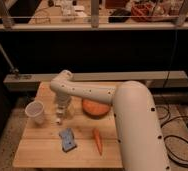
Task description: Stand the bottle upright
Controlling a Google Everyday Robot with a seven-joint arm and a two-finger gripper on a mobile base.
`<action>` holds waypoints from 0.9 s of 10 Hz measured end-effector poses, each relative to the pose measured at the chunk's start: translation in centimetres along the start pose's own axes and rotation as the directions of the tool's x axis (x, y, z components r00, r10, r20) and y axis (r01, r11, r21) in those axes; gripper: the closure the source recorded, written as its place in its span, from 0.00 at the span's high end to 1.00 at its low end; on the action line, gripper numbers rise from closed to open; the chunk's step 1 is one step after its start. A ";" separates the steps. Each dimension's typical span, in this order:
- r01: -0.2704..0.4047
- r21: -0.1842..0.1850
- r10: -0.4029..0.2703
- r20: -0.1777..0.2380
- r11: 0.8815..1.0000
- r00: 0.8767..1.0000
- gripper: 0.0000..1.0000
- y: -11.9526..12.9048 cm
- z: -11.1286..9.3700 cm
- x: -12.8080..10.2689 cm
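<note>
The bottle (pixel 60 118) is a small whitish shape on the wooden table (pixel 47 152), just right of the translucent cup (pixel 35 111). It sits directly under my gripper (pixel 62 108), which hangs down from the white arm (pixel 87 92) and partly hides it. I cannot tell whether the bottle is lying or standing, or whether the gripper touches it.
An orange bowl (pixel 95 107) sits right of the gripper. An orange carrot (pixel 98 141) and a blue sponge (pixel 67 139) lie toward the table's front. A metal rail and dark counter (pixel 97 76) run behind the table. Cables lie on the floor at right.
</note>
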State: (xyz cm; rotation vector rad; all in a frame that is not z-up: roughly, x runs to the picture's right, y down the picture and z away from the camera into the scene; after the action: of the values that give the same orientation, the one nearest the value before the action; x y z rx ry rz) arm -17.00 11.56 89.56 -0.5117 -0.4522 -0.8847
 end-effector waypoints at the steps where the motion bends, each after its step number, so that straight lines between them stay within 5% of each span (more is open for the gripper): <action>1: 0.003 0.003 -0.003 0.001 1.000 1.000 0.80 0.0 0.3 0.1; 7: 0.017 0.010 -0.017 0.011 1.000 1.000 0.69 0.0 1.2 0.3; 9: 0.022 0.013 -0.023 0.013 1.000 1.000 0.52 0.0 1.6 0.4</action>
State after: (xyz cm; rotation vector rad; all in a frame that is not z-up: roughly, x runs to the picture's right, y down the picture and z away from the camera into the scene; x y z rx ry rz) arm -17.04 12.26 91.01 -0.5015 -0.4759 -0.9000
